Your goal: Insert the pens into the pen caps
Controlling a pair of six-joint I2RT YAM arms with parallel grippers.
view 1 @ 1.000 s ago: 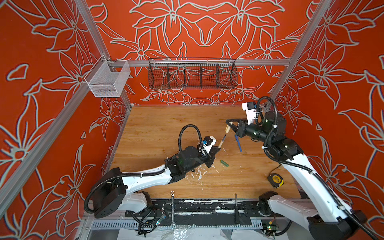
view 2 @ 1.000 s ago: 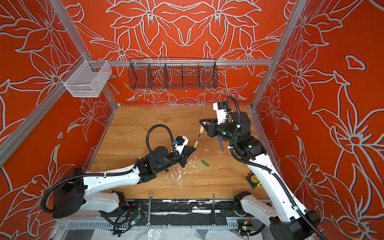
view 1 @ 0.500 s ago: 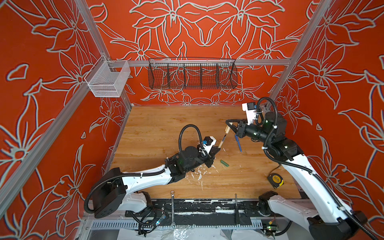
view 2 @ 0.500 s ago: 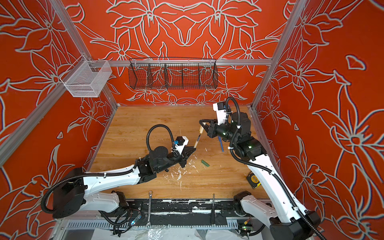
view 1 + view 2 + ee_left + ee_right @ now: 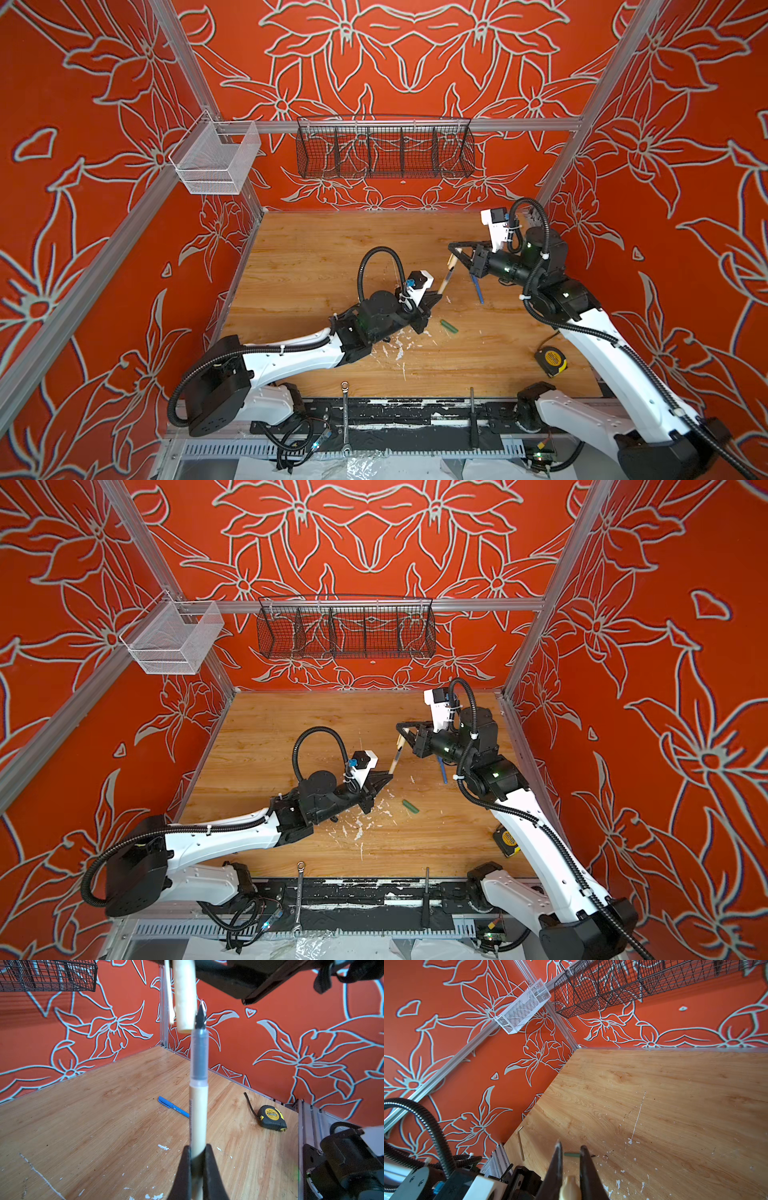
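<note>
In a top view, right of centre, a blue plastic pen (image 5: 478, 289) lies on the wooden tabletop (image 5: 316, 257), with a yellow-and-black tape measure (image 5: 550, 360) lower right. The left end effector (image 5: 437, 296), pointing up-right, pinches a tan plastic pen (image 5: 444, 284); the right end effector (image 5: 454, 254), pointing left, pinches a tan pen cap (image 5: 452, 261). Left wrist view: the pen tip is beside the cap's (image 5: 184, 1001) mouth, not inside. Right wrist view: fingers (image 5: 555, 1167) clamp the cap (image 5: 570, 1187).

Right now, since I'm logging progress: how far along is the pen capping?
Done: possibly the blue pen, lying on the table and looking capped. In hand: left tool grips the tan pen, its tip beside the mouth of the tan cap in the right tool, not inside. Remaining: seating that, then the green piece.
</note>
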